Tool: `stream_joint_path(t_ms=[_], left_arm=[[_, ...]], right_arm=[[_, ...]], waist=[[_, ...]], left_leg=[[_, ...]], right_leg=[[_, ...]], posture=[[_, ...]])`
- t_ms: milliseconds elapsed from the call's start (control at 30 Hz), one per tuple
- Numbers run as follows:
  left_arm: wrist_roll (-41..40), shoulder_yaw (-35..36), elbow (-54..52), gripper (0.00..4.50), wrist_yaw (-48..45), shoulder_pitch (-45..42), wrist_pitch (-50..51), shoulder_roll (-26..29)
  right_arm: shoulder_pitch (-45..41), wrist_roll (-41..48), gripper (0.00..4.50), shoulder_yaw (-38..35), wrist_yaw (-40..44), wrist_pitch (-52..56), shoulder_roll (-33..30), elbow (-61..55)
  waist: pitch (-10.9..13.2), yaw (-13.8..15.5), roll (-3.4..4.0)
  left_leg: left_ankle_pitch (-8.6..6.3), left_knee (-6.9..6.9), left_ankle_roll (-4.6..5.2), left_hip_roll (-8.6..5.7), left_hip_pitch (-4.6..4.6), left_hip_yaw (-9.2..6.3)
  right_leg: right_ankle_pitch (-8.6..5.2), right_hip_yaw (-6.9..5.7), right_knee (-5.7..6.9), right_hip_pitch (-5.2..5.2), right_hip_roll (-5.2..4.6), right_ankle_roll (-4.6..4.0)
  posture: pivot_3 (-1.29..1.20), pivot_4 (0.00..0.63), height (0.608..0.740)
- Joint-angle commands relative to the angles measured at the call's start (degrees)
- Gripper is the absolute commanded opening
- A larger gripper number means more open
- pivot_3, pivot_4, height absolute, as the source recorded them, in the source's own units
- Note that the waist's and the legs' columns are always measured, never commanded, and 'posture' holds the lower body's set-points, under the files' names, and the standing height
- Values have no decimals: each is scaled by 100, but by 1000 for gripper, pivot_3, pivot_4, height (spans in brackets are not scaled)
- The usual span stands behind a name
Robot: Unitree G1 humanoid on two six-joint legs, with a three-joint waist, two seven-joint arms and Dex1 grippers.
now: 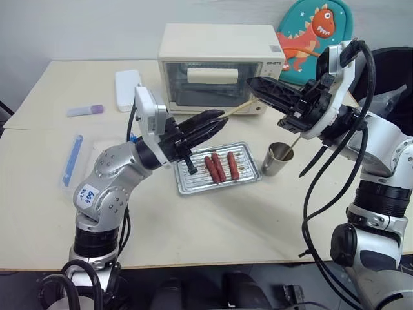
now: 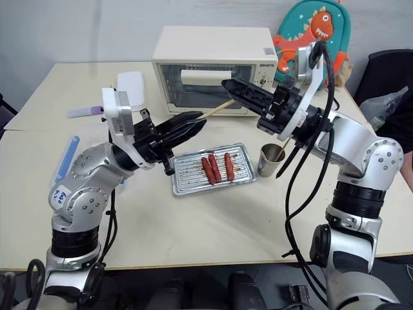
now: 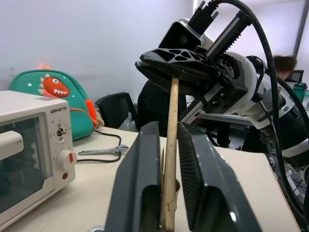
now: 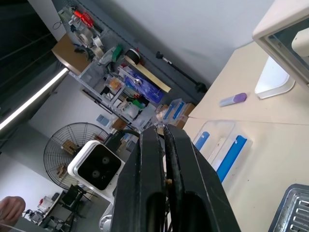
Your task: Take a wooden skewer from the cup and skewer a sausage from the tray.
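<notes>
Both pincers meet in the air above the counter (image 1: pixel 193 239), each clamped on the same wooden skewer (image 1: pixel 237 108). Left pincer (image 1: pixel 219 119) reaches in from about 8 o'clock of the tray (image 1: pixel 187 184), its two black fingers (image 3: pixel 140 193) pressed against the lower end of the stick, as the left wrist view shows from close by. Right pincer (image 1: pixel 253 84) comes in from 2 o'clock, fingers closed tight on the upper end; in the right wrist view its fingers (image 4: pixel 149 174) stand pressed together with a sliver of the stick between them. Between the two grips the skewer runs tilted, its higher end toward the right pincer, in front of the cream toaster oven (image 1: pixel 219 64).

Below the skewer, the tray lies flat on the counter with three sausages side by side on its ribbed bottom; the sausage (image 1: pixel 233 165) nearest the cup (image 1: pixel 277 159) lies apart from the other two, which are close together. That steel cup stands upright just beside the tray at its 3 o'clock, with at least one more stick leaning out of it. At 12 o'clock of the tray sits the oven, and a green dinosaur backpack (image 1: pixel 313 32) leans behind the oven's right corner. A clear plastic box with blue clips (image 1: pixel 72 159) lies at 9 o'clock, well apart from the tray.
</notes>
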Motion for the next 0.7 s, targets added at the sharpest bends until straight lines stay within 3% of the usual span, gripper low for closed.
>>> stream_joint_path(t_ms=[33, 267, 433, 567, 700], left_arm=[[-35, 102, -118, 12, 96, -125, -52, 8], [112, 109, 11, 12, 176, -252, -70, 49], [142, 175, 53, 0, 121, -252, -64, 220], [98, 390, 17, 0, -35, -115, 32, 626], [-71, 816, -72, 0, -297, 214, 235, 1286]], right_arm=[[-51, 140, 0, -170, 30, -29, 49, -239], [72, 140, 0, -155, 86, -31, 7, -425], [76, 140, 1142, -130, 0, -63, -75, -399], [-52, 140, 2139, 256, -52, -5, -781, -333], [-340, -645, 2139, 691, 261, 71, -1432, -325]], waist=[[0, 0, 0], [0, 1, 0], [2, -6, 3], [6, -2, 9], [12, -23, 19]], left_leg=[[0, 0, 0, 0, 0, 0], [0, 0, 0, 0, 0, 0], [0, -1, 0, 0, 0, 0], [0, -4, 0, 0, 0, 1], [0, -6, 0, 0, -1, 2]], right_leg=[[0, 0, 0, 0, 0, 0], [0, 0, -1, 0, 0, 0], [0, 1, -1, 0, 0, 0], [0, 1, -1, -3, 0, 0], [0, 3, -3, -6, 0, 0]], posture=[[0, 150, 740], [0, 150, 740], [0, 150, 740], [0, 150, 740], [0, 150, 740]])
